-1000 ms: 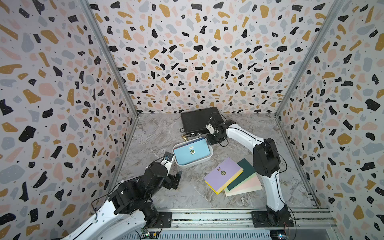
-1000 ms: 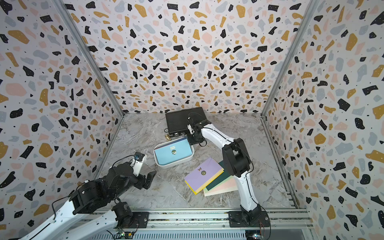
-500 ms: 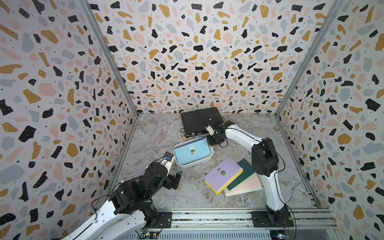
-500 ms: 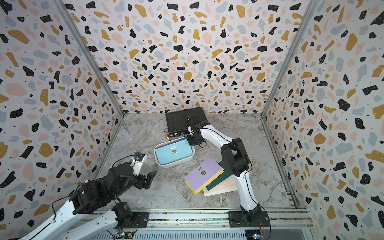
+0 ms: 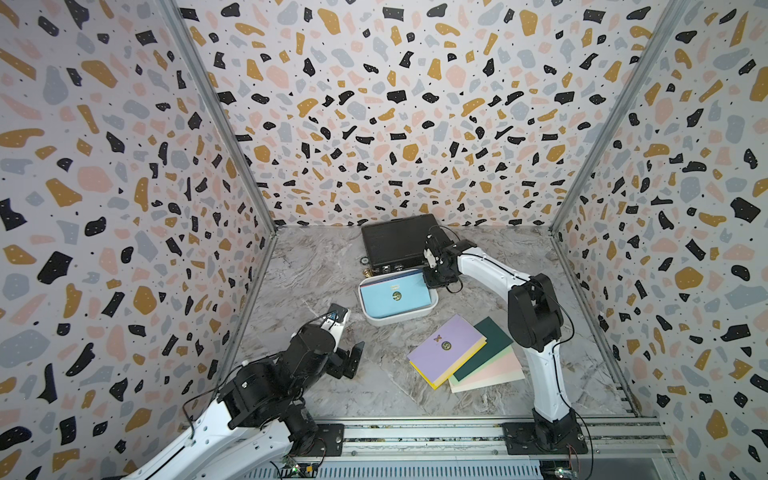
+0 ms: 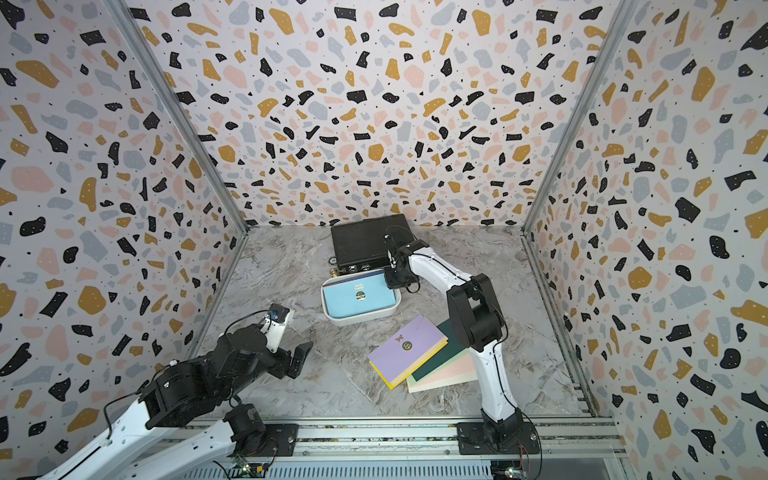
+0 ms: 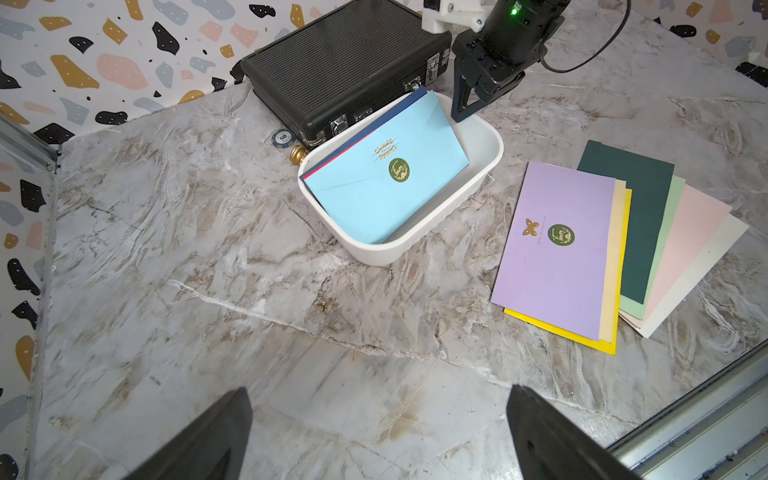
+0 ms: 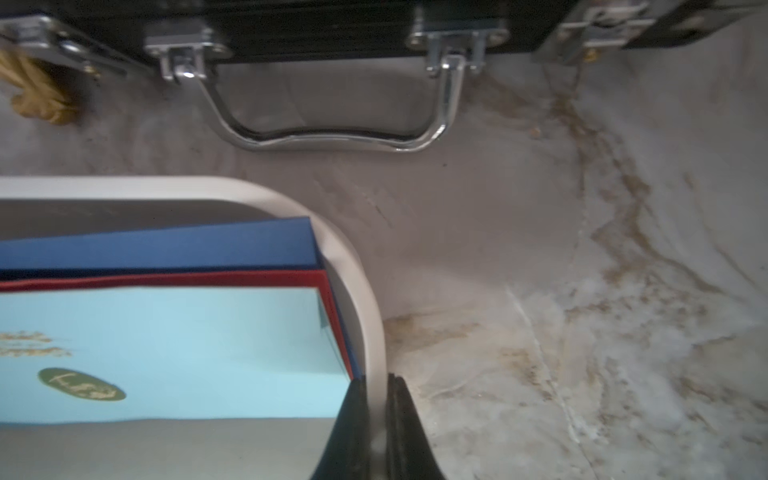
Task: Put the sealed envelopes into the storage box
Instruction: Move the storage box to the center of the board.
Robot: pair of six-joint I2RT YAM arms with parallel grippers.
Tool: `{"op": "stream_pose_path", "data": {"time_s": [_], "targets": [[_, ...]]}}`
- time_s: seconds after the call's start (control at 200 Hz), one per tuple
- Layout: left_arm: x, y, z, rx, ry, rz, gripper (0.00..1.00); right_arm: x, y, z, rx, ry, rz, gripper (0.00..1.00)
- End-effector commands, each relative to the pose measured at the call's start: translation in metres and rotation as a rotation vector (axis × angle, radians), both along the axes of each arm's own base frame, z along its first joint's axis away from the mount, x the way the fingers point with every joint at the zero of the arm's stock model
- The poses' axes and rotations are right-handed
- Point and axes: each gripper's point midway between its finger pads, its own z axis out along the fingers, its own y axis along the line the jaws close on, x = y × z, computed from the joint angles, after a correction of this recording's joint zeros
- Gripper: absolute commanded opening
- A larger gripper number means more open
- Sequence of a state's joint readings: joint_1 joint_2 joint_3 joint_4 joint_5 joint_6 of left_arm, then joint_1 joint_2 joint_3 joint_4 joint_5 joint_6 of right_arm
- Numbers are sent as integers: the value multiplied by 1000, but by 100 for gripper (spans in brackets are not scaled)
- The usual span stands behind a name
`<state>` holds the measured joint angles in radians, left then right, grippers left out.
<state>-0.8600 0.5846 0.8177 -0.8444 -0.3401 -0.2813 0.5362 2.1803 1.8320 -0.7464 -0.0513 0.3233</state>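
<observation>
Three envelopes lie in the box (image 7: 415, 243): the blue envelope (image 7: 386, 187) on top of a red envelope (image 8: 166, 277) and a navy envelope (image 8: 166, 247). The rest sit fanned on the table (image 7: 270, 332) near it, the lilac envelope (image 7: 557, 257) uppermost. The right claw (image 8: 375, 380) pinches the box's rim by the black case (image 7: 340, 54) (one finger inside the wall, one outside), seemingly to steady or shift the box. The left claw (image 7: 379, 392) hangs spread wide and empty. Next, probably, comes releasing the rim and taking the lilac envelope by an edge.

Two white-shelled arms (image 5: 490, 266) with black joints, thin black cables, black wedge-shaped fingers (image 7: 557, 436), one green light (image 7: 514, 11)
</observation>
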Motion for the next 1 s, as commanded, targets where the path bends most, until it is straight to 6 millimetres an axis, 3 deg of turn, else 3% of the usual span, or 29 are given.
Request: {"op": "stream_pose_path", "data": {"time_s": [0.0, 0.315, 0.516, 0.656, 0.751, 0.996], "targets": [[3, -5, 1, -21, -8, 0, 99, -4, -31, 10, -37, 1, -70, 9], [3, -13, 2, -52, 3, -19, 99, -12, -60, 15, -43, 8, -131, 16], [6, -11, 3, -114, 24, 51, 99, -22, -69, 41, -37, -42, -130, 38], [3, -31, -19, -287, 118, 77, 99, -42, -94, 58, -53, -90, -153, 45], [2, -44, -37, -375, 190, 101, 99, -63, -108, 51, -69, -83, -148, 46], [-1, -82, -93, -419, 409, 97, 97, -106, -121, -4, -76, 13, -138, 46]]}}
